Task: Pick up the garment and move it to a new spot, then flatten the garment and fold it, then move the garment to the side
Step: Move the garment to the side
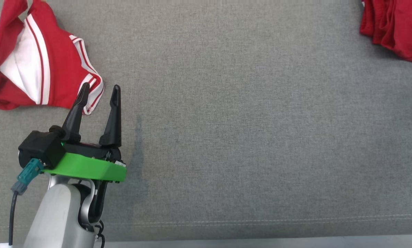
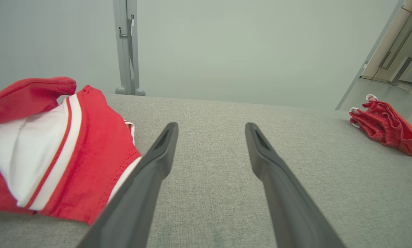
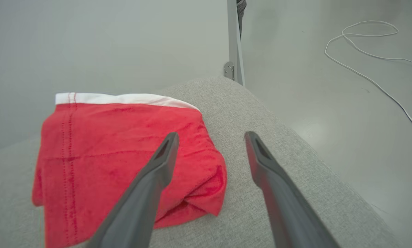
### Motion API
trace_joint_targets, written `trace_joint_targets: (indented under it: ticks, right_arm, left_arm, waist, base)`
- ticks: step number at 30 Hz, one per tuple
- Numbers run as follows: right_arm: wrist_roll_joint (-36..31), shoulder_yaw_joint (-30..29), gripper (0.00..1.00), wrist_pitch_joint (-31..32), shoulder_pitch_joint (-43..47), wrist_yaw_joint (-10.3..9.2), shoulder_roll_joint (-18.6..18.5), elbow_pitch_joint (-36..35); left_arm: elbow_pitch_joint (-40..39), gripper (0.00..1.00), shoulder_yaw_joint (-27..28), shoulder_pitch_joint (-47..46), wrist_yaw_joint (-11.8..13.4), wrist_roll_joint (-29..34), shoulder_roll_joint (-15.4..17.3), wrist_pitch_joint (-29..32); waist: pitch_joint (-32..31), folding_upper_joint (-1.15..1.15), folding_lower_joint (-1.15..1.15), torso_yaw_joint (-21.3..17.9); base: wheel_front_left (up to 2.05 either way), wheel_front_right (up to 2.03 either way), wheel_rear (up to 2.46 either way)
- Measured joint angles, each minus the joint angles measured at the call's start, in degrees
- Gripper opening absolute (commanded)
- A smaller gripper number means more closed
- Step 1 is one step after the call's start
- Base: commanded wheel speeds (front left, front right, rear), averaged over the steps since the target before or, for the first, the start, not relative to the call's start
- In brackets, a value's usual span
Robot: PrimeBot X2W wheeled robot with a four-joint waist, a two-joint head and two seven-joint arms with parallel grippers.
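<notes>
Red garment (image 3: 123, 151) folded at right, red-and-white garment (image 1: 30, 65) crumpled at left

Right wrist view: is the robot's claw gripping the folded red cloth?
No, the right gripper has its two fingers standing wide apart, with none of the folded red garment pinched between them.

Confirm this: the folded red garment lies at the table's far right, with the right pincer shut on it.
Wrong on the grip. The right pincer is open, not shut on the folded red garment: the right wrist view shows its fingers spread, gripping nothing. The garment does lie at the table's far right.
</notes>
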Motion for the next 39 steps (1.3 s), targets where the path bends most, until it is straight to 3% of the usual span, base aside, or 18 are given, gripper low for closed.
trace_joint_targets:
  ticks: [7, 15, 29, 39]
  right_arm:
    - [-1.6, 3.0, 1.00, -1.5, 1.9, 3.52, 1.8, -4.9]
    - [-3.6, 5.9, 1.00, -1.9, 7.5, 5.08, 6.4, -11.8]
    - [-4.6, 4.0, 1.00, -1.9, 21.8, 5.56, 10.5, -31.9]
    - [-7.4, 4.2, 1.00, -1.9, 32.7, 5.57, 14.5, -42.8]
  left_arm:
    - [1.1, 1.00, 0.7, 1.5, 0.0, 0.0, -0.3, 0.0]
    - [2.8, 1.00, 2.3, 4.2, 0.0, 0.0, -0.8, 0.0]
    - [4.0, 1.00, 3.0, 9.3, 0.0, 0.1, -1.1, 0.0]
    - [3.2, 1.00, 4.5, 11.1, 0.0, 0.1, -1.6, 0.0]
  waist:
    - [-4.2, 0.00, 0.00, -0.8]
    - [-10.1, 0.00, 0.00, -2.0]
    - [-19.2, 0.00, 0.00, -4.3]
    - [-21.7, 0.00, 0.00, -4.7]
  base:
    - [0.00, 0.00, 0.00]
    - [0.00, 0.00, 0.00]
    - [0.00, 0.00, 0.00]
    - [0.00, 0.00, 0.00]
